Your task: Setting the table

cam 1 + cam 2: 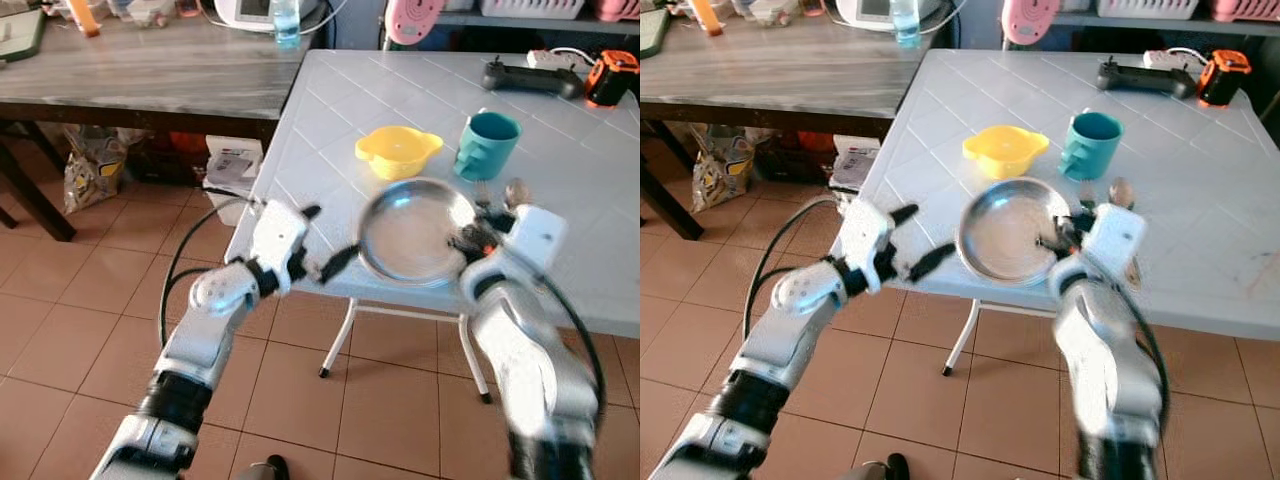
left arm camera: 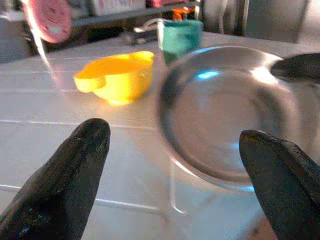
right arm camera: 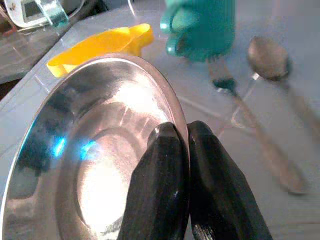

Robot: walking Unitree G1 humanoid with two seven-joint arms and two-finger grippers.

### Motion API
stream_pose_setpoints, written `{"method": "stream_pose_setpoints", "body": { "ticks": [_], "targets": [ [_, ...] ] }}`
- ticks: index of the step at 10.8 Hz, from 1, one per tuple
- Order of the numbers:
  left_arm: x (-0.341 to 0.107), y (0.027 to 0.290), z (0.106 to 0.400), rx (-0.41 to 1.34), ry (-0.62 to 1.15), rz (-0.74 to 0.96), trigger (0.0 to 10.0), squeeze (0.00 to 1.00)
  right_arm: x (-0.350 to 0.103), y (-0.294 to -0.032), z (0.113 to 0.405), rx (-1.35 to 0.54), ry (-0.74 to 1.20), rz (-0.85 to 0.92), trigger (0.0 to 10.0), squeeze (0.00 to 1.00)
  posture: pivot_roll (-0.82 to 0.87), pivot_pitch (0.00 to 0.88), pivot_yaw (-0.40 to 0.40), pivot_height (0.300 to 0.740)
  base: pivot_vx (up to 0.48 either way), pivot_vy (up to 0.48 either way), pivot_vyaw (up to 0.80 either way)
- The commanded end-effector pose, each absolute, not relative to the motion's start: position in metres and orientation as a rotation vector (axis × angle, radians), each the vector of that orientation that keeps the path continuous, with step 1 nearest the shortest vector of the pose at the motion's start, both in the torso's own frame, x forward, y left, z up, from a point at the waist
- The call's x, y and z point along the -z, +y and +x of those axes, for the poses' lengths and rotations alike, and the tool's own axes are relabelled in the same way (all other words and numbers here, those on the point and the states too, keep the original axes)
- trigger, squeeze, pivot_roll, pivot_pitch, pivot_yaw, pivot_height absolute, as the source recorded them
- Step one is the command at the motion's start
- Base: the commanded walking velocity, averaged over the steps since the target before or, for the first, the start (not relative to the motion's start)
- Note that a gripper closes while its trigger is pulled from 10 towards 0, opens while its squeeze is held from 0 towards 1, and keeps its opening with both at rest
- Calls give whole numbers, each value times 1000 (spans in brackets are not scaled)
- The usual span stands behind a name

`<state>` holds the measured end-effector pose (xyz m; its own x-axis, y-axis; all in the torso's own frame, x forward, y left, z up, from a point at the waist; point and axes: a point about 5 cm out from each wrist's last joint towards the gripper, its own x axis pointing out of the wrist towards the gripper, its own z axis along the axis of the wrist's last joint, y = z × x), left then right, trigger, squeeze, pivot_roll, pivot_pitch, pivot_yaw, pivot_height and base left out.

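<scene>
- The step in hand looks like placing the steel plate point(image 1: 415, 232): the right end effector point(image 3: 186, 145) has its fingers pinched tight on the plate's rim, holding it tilted over the near edge of the white counter point(image 1: 560, 170).
- The left end effector point(image 1: 322, 244) hovers just beside the plate's other side, fingers spread wide and empty.
- The yellow bowl point(image 1: 397, 150), teal mug point(image 1: 487, 143), fork point(image 3: 235, 92) and spoon point(image 3: 274, 65) lie just beyond.
- Next, the plate probably needs levelling and setting down in front of the cutlery.

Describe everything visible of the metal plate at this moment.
The steel plate is round and shiny, with a shallow dished centre, a raised rim, and nothing in it. It is tilted near the white table's front edge. The right gripper pinches its rim; the left gripper is open beside it, apart.
</scene>
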<state>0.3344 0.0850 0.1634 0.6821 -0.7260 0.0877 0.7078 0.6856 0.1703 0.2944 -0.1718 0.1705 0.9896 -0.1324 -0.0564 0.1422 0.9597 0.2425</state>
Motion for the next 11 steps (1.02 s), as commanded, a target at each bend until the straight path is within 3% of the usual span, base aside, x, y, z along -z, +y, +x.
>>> {"method": "stream_pose_setpoints", "body": {
  "ticks": [1,7,8,9,10,11],
  "targets": [
    [-165,88,338,776,-158,130,10000,0,-174,-173,290,143,8,207,0,0,-72,127,42,740,0,0,0],
    [-166,90,349,626,-173,79,10000,0,-207,-186,260,212,-267,-57,0,0,-97,125,49,740,0,0,0],
    [-165,92,352,578,-168,64,10000,0,-214,-186,254,235,-303,-95,784,0,-99,124,50,740,0,0,0],
    [-164,92,352,581,-164,54,10000,0,-215,-185,250,238,-310,-112,7294,0,-102,124,51,740,0,0,0],
    [-164,92,352,571,-160,51,10000,0,-216,-185,246,247,-320,-141,10000,0,-105,123,51,740,0,0,0],
    [-164,97,354,533,-163,48,10000,0,-216,-187,241,271,-322,-148,10000,0,-105,122,51,740,0,0,0]
  ]
}}
